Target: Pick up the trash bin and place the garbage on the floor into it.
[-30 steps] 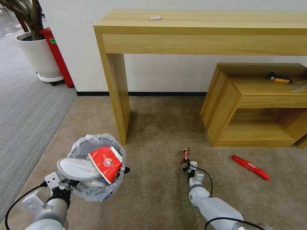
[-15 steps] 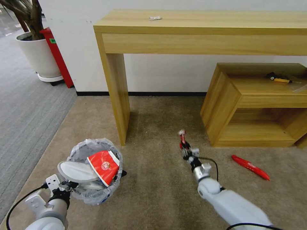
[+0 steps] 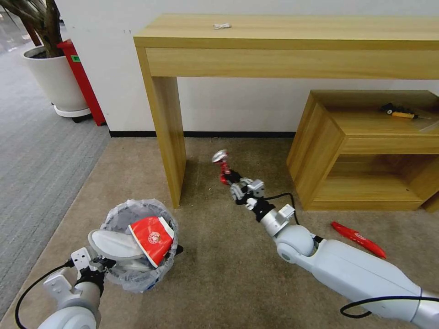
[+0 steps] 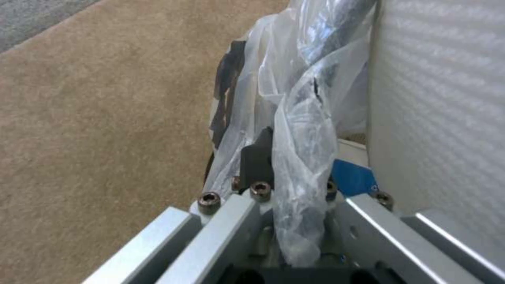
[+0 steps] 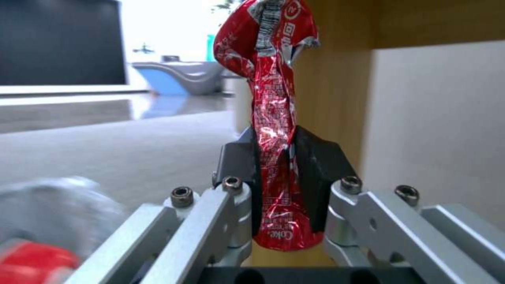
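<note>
We see the trash bin (image 3: 137, 269) at near left on the beige carpet (image 3: 219, 274), holding a white slipper (image 3: 114, 244) and red paper cup (image 3: 152, 238); our left gripper (image 3: 103, 263) pinches its bag-lined rim; our right gripper (image 3: 231, 178), raised mid-scene, clamps a crumpled red Coke can; a red wrapper (image 3: 359, 239) lies far right.

Head view: high, facing forward and down over the beige floor (image 3: 228, 274) toward the wall. Left wrist view: very close, sighting along the left claw (image 4: 284, 221) at the trash bin (image 4: 294, 130) rim. Right wrist view: raised, sighting along the right claw (image 5: 276, 173) at a crushed red Coke can (both also seen from the head).
</note>
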You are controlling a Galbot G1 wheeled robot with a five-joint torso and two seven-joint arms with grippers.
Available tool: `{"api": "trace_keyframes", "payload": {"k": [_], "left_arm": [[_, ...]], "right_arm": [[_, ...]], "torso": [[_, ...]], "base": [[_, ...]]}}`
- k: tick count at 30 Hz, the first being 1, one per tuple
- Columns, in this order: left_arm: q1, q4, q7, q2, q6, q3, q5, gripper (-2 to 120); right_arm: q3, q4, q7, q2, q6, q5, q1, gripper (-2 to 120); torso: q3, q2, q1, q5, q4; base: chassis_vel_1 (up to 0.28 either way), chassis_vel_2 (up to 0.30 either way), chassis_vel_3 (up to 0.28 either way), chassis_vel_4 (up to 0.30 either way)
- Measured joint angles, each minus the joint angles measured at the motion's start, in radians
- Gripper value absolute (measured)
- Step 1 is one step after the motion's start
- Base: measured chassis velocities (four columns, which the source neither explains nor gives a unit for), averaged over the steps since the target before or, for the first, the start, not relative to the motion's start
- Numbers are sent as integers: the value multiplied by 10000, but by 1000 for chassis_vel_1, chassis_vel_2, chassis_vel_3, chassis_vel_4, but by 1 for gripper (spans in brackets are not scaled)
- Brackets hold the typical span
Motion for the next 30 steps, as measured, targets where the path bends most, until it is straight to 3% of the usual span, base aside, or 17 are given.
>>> {"api": "trace_keyframes", "payload": {"k": [12, 18, 22, 30], "left_arm": [[-285, 71, -65, 20, 62, 307, 79, 0], [-320, 38, -85, 21, 74, 311, 56, 0], [-303, -89, -102, 30, 95, 311, 18, 0], [-209, -242, -106, 9, 107, 291, 13, 0]], "right_arm": [[-3000, -196, -259, 1227, 340, 695, 2648, 14], [-3475, -583, -185, 1735, 338, 699, 2797, 14], [-3863, -1355, -157, 2572, 458, 468, 2687, 14], [-3990, -1987, -180, 3293, 541, 271, 2508, 14]], "torso": [[0, -1, 1, -2, 3], [0, -1, 1, -2, 1], [0, -1, 1, 0, 2], [0, -1, 1, -2, 3]], "base": [[0, 0, 0, 0], [0, 0, 0, 0], [0, 0, 0, 0], [0, 0, 0, 0]]}}
